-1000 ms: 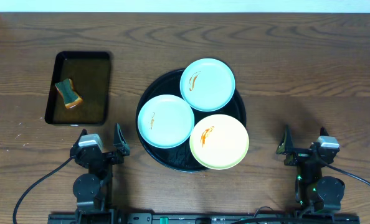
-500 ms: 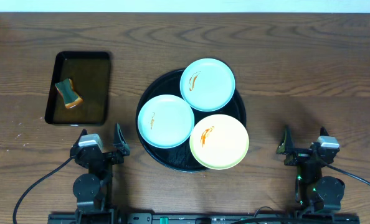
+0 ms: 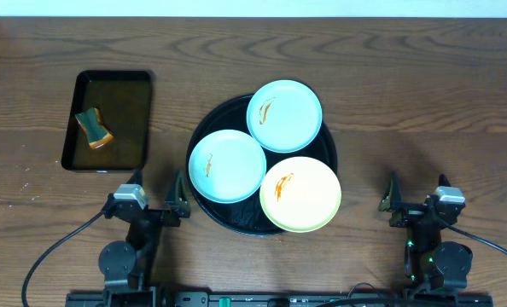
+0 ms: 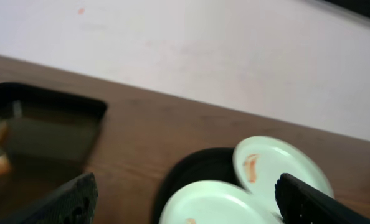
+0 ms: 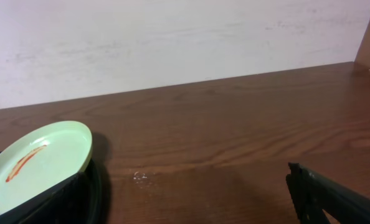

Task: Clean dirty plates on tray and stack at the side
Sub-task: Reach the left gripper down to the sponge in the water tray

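Note:
Three plates lie on the round black tray (image 3: 204,130). One mint-blue plate (image 3: 285,115) is at the back, another mint-blue plate (image 3: 227,165) at the front left, and a pale yellow plate (image 3: 300,194) at the front right. Each carries an orange-brown smear. My left gripper (image 3: 157,193) stands open just left of the tray's front, holding nothing. In the left wrist view the near plate (image 4: 216,202) and the far plate (image 4: 278,165) lie ahead of its fingers (image 4: 70,199). My right gripper (image 3: 417,194) stands open over bare table to the tray's right. The yellow plate (image 5: 35,165) shows at its left.
A smaller rectangular black tray (image 3: 108,75) sits at the back left, holding brownish liquid and a green-and-orange sponge (image 3: 94,128). A pale wall runs along the table's far edge. Bare wood lies to the right of the round tray.
My left gripper has shifted right, toward the round tray's front-left rim. The right arm and the plates have not moved.

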`<state>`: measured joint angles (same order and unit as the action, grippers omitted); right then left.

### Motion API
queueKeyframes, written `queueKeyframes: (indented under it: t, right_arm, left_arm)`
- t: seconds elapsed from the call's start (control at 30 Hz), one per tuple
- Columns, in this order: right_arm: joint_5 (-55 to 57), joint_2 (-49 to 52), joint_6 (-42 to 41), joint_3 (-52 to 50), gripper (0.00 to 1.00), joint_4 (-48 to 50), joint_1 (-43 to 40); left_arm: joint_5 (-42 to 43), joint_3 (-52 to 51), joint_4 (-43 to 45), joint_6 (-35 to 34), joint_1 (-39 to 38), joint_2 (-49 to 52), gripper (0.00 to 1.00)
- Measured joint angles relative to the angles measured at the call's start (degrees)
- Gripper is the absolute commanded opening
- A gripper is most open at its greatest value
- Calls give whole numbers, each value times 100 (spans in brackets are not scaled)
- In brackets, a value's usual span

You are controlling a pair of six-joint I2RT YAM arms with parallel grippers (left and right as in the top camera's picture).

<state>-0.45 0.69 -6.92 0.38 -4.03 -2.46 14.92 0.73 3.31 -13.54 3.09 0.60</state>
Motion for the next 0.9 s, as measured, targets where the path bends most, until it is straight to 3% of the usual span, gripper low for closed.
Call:
queueKeyframes:
  t: [0.2, 0.33, 0.53, 0.73, 0.9]
  right_arm:
    - [0, 0, 0, 0, 99, 0, 0]
    - [-2, 0, 0, 0, 99, 0, 0]
    - [0, 2, 0, 0, 99, 9, 0]
    - [0, 0, 0, 0, 99, 0, 0]
    - [-2, -2, 0, 0, 99, 0, 0]
  left_arm:
    - [243, -2, 1182, -55, 0, 2, 91]
    - [-146, 450, 802, 7, 0, 146, 92]
    - [-763, 2603, -1335, 160, 2, 1768, 91]
    - [-1027, 5318, -4378, 588, 0, 4555, 91]
    - [-1064, 6658, -5191, 730, 0, 6258, 92]
